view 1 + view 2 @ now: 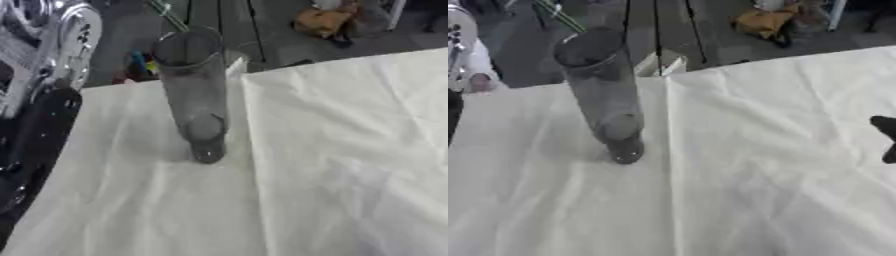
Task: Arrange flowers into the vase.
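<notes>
A tall clear glass vase (194,90) stands upright on the white tablecloth (332,165), left of centre and near the far edge. Nothing shows inside it. Thin green stems (558,15), held by my left hand, slant down to the vase's rim. My left arm (39,135), black with silver joints, runs down the left edge of the left eye view; its hand (12,192) is the silver part high at that edge, clear of the vase. A small black part of my right hand (885,137) pokes in at the right edge of the right eye view, far from the vase.
The cloth is creased, with a fold line running down from beside the vase. Small blue, yellow and red shapes (140,64) lie just past the far table edge. An orange-brown bundle (324,21) sits on the floor behind.
</notes>
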